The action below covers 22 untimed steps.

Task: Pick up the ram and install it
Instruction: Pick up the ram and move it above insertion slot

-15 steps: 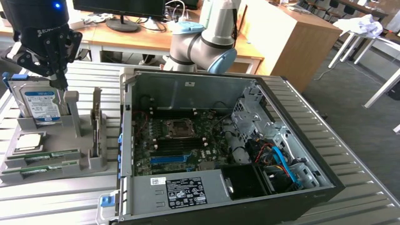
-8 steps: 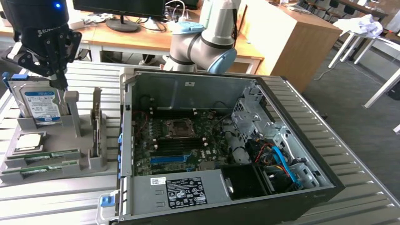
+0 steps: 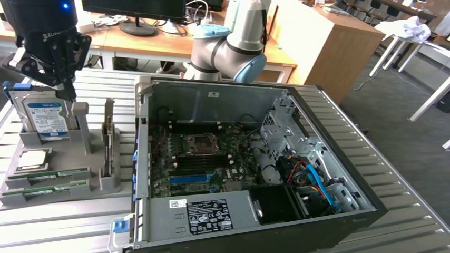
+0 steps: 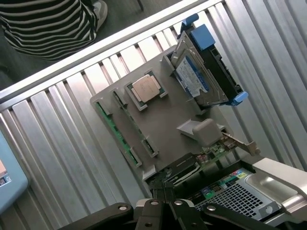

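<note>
Ribbed metal desk (image 3: 70,221) carries one grey holder (image 3: 105,184) with two ram sticks (image 3: 56,175), one hard drive (image 3: 46,113), one processor chip (image 3: 33,159); gripper (image 3: 68,94) jaws pressed together, holding nothing.

Open PC case (image 3: 211,100) on slatted table (image 3: 63,221), grey holder (image 3: 107,184) just beside it carrying upright hard drive (image 3: 43,117) and flat processor chip (image 3: 33,159), monitor (image 3: 134,6) on wooden desk (image 3: 140,45) behind.

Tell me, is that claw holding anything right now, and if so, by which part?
Nothing is held. The claw is shut, nothing between its fingers, above the grey tray, where a green memory stick lies in its slot.
</note>
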### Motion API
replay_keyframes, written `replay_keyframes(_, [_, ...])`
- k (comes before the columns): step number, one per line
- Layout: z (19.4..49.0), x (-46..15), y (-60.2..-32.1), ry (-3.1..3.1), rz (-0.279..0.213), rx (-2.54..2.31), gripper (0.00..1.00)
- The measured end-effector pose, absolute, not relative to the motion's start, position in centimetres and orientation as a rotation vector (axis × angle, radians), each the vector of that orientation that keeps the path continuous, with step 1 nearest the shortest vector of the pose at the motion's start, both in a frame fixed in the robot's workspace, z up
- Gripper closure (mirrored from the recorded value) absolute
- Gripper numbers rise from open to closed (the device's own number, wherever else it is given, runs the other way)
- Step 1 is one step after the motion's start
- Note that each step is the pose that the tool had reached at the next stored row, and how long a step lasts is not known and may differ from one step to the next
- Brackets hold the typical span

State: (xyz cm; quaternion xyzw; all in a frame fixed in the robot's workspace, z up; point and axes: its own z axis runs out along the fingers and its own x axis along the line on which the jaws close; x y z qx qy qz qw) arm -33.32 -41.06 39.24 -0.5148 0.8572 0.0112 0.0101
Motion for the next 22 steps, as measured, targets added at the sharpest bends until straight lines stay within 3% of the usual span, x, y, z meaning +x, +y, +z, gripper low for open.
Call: replay_keyframes(22, [39.24, -33.32, -41.06, 2.603, 0.036, -1.725, 0.90])
